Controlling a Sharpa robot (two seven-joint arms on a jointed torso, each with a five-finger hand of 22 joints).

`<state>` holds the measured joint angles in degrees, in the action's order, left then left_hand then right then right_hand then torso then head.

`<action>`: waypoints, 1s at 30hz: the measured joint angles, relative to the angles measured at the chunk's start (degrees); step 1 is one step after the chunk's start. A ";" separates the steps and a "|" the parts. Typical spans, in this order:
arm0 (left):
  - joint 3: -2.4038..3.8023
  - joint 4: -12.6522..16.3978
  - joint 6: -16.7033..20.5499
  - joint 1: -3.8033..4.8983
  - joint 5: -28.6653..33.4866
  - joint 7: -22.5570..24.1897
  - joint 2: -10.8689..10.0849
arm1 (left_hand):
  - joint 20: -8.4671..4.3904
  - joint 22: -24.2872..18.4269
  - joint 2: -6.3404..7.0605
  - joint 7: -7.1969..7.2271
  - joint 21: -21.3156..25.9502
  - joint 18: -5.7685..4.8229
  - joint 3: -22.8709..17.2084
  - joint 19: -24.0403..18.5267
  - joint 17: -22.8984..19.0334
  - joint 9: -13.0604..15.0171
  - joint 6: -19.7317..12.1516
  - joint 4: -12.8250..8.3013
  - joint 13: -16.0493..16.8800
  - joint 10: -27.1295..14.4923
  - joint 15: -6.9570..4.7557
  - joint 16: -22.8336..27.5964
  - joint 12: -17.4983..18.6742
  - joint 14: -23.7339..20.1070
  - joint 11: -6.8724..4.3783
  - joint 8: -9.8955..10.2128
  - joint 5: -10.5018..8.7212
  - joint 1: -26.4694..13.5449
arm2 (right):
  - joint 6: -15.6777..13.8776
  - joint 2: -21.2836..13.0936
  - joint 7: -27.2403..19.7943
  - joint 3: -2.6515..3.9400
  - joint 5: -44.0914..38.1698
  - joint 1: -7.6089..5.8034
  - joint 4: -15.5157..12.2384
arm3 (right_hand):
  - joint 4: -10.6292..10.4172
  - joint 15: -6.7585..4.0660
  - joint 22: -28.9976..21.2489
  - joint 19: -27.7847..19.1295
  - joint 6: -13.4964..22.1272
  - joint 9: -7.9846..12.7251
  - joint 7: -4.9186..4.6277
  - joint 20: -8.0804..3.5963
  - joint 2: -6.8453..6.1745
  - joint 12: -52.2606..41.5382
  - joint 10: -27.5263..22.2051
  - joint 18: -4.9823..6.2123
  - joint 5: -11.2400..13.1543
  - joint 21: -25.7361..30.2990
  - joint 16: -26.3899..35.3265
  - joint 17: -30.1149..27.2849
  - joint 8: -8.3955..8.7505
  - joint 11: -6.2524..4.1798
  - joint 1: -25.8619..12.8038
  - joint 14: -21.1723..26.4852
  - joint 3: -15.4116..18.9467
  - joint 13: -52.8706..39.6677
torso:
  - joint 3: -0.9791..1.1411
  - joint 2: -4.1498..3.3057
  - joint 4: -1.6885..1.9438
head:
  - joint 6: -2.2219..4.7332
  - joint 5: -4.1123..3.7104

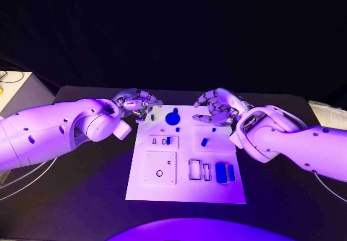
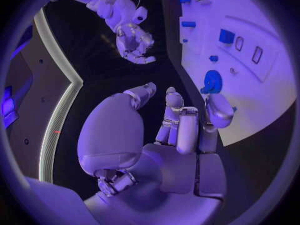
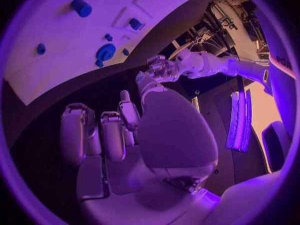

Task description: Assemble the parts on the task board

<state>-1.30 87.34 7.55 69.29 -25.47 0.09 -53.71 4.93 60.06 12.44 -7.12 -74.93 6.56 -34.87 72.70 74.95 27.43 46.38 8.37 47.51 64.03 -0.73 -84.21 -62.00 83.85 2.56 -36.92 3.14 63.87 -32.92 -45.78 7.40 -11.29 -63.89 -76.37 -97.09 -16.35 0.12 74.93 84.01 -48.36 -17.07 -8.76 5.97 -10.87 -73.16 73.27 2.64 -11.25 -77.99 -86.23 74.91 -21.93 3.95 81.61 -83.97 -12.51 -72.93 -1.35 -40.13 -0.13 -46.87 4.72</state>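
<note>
The task board (image 1: 186,188), a white plate, lies in the middle of the black counter (image 1: 79,201), its long sides running from the near edge toward the far edge. Small blue parts sit on it. A round blue part (image 1: 173,118) with a small tab stands near the board's far edge. A small blue piece (image 1: 204,142) lies tilted in a shallow square recess toward the board's right side, and another tiny blue piece (image 1: 213,129) sits just beyond it. A blue oblong block (image 1: 220,172) stands near the board's near right corner, with a slimmer blue bar (image 1: 231,172) just beside it. Outlined slots and a square plate with a small oval hole (image 1: 159,173) take up the near left part of the board.

The left robot hand (image 1: 137,105) hovers at the board's far left corner, fingers parted and loosely curved, holding nothing; the left wrist view shows its fingertips (image 2: 219,110) near the round blue part but apart from it. The right robot hand (image 1: 215,110) hangs over the board's far right corner, fingers curled loosely yet spread, empty as well.
</note>
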 measured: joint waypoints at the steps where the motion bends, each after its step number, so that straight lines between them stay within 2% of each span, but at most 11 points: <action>1: 0.00 0.09 -0.69 0.13 -1.56 -1.94 0.17 | 0.00 0.26 0.06 0.00 -0.20 -0.01 -0.17 0.00 0.00 0.29 0.00 0.21 0.28 0.12 0.00 0.00 -0.34 0.00 -0.12 -0.41 0.00 -0.38 | 0.36 -0.65 -0.69 0.00 1.43 -0.34 0.36 | 0.00 -0.12 0.00 0.00 0.00 -0.04 0.00 0.00 -0.09 0.00 0.00 0.00 -0.23 0.00 0.00 0.00 -0.02 0.00 -0.10 -0.12 0.00 -0.05 | 0.03 0.14 -0.01 | -0.04 0.07; 5: 0.00 0.95 -4.19 0.55 -9.43 -10.53 1.29 | -0.34 1.60 0.39 0.30 -1.09 0.01 0.78 0.97 0.00 1.13 -0.30 2.70 1.16 1.25 -0.20 -0.79 -1.23 0.20 -0.20 -1.23 0.00 -2.82 | 1.45 -2.75 -3.59 0.00 7.44 -1.36 3.04 | 0.00 -0.21 0.00 -0.13 -0.20 -0.06 0.20 -0.13 -0.24 0.36 -0.08 0.00 -0.93 1.90 0.48 0.00 -0.25 -0.04 -0.24 -0.19 0.00 0.68 | 0.18 0.58 -0.02 | -0.26 0.31; 8: -0.03 1.49 -6.85 0.87 -15.27 -15.73 2.31 | -0.44 2.83 0.53 0.50 -1.77 0.02 3.29 1.65 0.00 1.47 -0.51 4.98 1.73 1.75 -0.20 -1.34 -1.56 0.20 -0.34 -1.23 0.00 -4.50 | 1.64 -3.46 -5.22 0.00 10.82 -1.70 5.13 | 0.32 -0.21 0.00 -0.22 0.97 0.11 -0.26 -0.22 -0.58 1.74 -1.78 0.00 -1.79 3.86 1.35 0.00 -0.25 0.13 0.10 -0.19 -0.32 2.12 | 0.32 0.83 0.07 | -0.48 0.40; 10: -0.07 1.53 -8.53 1.21 -18.58 -18.37 3.08 | -0.51 3.35 0.47 0.51 -1.83 0.02 4.06 1.73 -0.01 1.55 -0.51 5.48 1.99 2.09 -0.20 -1.39 -1.62 0.20 -0.37 -1.23 0.00 -4.56 | 1.65 -3.65 -5.94 0.00 12.41 -1.85 6.35 | 0.40 -0.21 -0.01 -0.22 1.16 0.25 -0.31 -0.22 -0.68 1.89 -2.07 0.00 -2.90 4.36 1.48 0.00 -0.25 0.41 0.20 -0.19 -0.41 2.52 | 0.42 0.97 0.17 | -0.64 0.47; 12: -0.09 1.38 -10.50 1.61 -22.06 -20.89 4.03 | -0.51 3.77 0.22 0.50 -2.19 -0.89 4.62 2.15 -0.01 1.72 -0.51 6.04 2.30 2.34 -0.40 -1.39 -1.93 0.00 -0.50 -1.55 0.00 -4.81 | 1.65 -3.69 -6.56 -0.01 13.94 -2.01 7.71 | 0.47 -0.21 -0.01 -0.22 1.79 0.38 -0.54 -0.22 -0.68 2.35 -2.60 -0.01 -3.52 5.08 1.79 0.00 -0.22 0.33 0.20 -0.19 -0.47 3.04 | 0.49 1.07 0.25 | -0.76 0.48; 15: -0.28 0.86 -12.49 1.94 -25.38 -23.08 5.15 | -0.51 3.92 0.05 0.77 -2.19 -0.89 5.09 2.14 -0.01 2.10 -0.24 6.48 2.51 2.46 -0.52 -1.39 -1.96 0.10 -0.62 -2.05 0.00 -4.75 | 1.66 -3.64 -7.05 0.00 15.28 -2.14 8.98 | 0.32 -0.21 -0.01 -0.62 2.30 0.51 -0.64 -0.22 -0.91 2.67 -3.00 0.87 -3.52 5.65 2.04 0.00 0.21 0.51 0.44 -0.19 -0.62 3.48 | 0.61 1.22 0.34 | -0.97 0.49; 23: -1.18 -1.14 -17.86 2.91 -32.38 -27.19 8.21 | -0.93 4.64 -1.38 1.22 -2.66 -0.89 7.82 2.56 -0.01 4.50 0.21 8.11 2.99 2.76 -0.94 -1.61 -2.23 0.11 -0.92 -3.39 0.00 -5.42 | 1.65 -3.40 -7.64 0.04 17.67 -2.47 11.49 | 0.32 -0.22 -0.01 -0.63 2.82 0.66 -0.74 -0.21 -0.91 2.90 -3.41 0.88 -3.73 6.01 2.13 0.00 0.43 0.73 0.44 -0.18 -0.63 3.76 | 0.87 1.42 0.43 | -1.47 0.55; 26: -1.40 -1.53 -19.13 3.18 -33.71 -27.99 8.94 | -0.93 4.94 -2.06 1.63 -2.67 -0.89 9.23 2.56 -0.01 6.06 0.63 8.24 3.40 3.17 -1.02 -1.61 -2.55 0.19 -1.33 -4.59 0.00 -6.11 | 1.66 -3.35 -7.65 0.04 18.16 -2.51 11.91 | 0.32 -0.22 -0.02 -0.63 2.82 0.66 -0.75 -0.21 -0.91 2.90 -3.40 0.88 -3.73 6.01 2.13 0.00 0.43 0.73 0.44 -0.18 -0.63 3.76 | 0.90 1.42 0.43 | -1.65 0.55; 30: -1.62 -1.96 -20.27 3.36 -34.79 -28.80 9.98 | -1.14 5.01 -2.06 1.64 -2.66 -0.89 9.51 2.76 -0.01 6.63 0.63 8.24 3.42 3.17 -1.14 -1.61 -2.55 0.07 -1.33 -4.69 0.00 -6.11 | 1.74 -3.22 -7.65 0.06 18.57 -2.56 12.32 | 0.32 -0.22 -0.02 -0.63 2.82 0.73 -0.75 -0.21 -0.91 2.90 -3.40 0.88 -3.73 6.01 2.13 0.00 0.43 0.73 0.44 -0.18 -0.63 3.81 | 0.87 1.40 0.40 | -1.82 0.55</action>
<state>-2.93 85.38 -12.72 72.65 -60.26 -28.71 -43.73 3.80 65.07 10.38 -5.49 -77.60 5.67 -25.37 75.46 74.94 34.06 47.00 16.61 50.93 67.20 -1.87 -85.82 -64.56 83.92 1.24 -41.61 3.14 57.76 -31.18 -49.00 -0.25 -11.24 -45.31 -78.93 -84.76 -16.04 -0.10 74.92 83.38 -45.54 -16.34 -9.51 5.76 -11.78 -70.27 69.87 3.51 -14.98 -71.99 -84.10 74.91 -21.50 4.68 82.05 -84.15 -13.14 -69.12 -0.48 -38.73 0.27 -48.70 5.27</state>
